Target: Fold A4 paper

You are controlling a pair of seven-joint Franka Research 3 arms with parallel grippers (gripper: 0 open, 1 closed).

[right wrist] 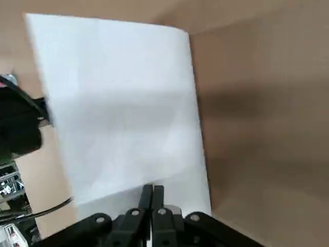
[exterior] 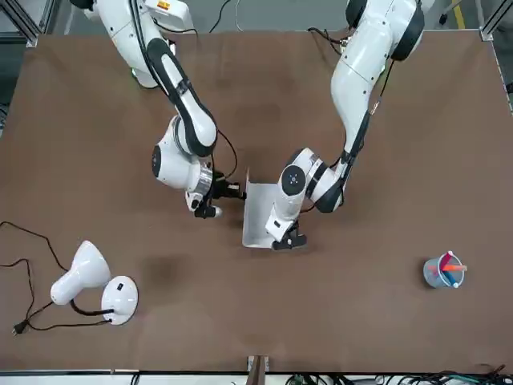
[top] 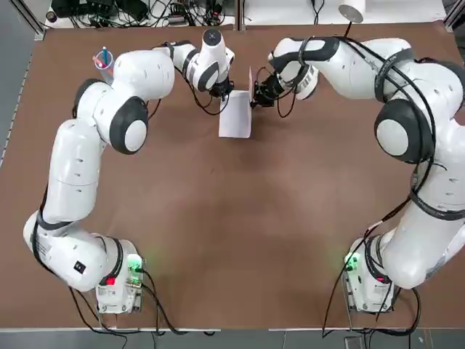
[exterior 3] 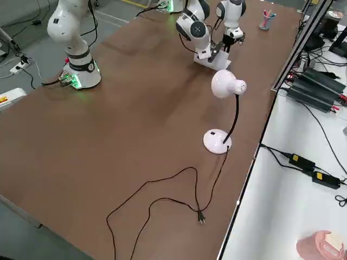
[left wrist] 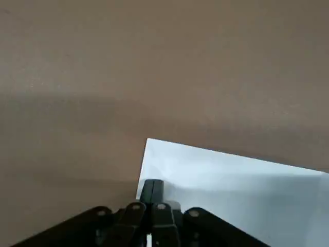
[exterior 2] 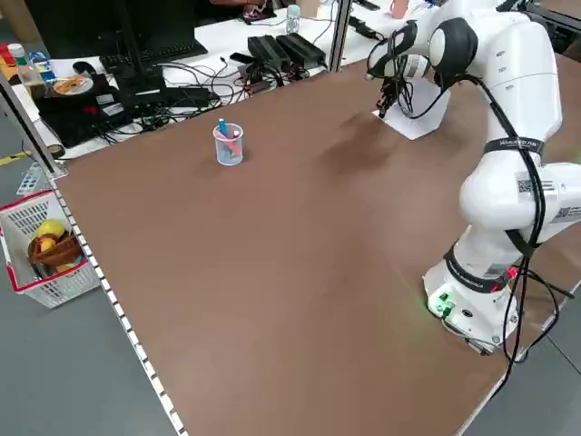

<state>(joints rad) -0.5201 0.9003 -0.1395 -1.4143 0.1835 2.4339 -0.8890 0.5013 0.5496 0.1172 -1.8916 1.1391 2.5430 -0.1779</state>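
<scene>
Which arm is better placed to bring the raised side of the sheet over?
Probably the right: its claw is shut at the raised side of the paper, while the left claw sits low at the opposite edge, better suited to bracing.

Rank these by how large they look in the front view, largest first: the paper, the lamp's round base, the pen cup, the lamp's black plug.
1. Paper
2. Lamp's round base and pen cup: too alike to rank safely
3. Lamp's black plug
</scene>
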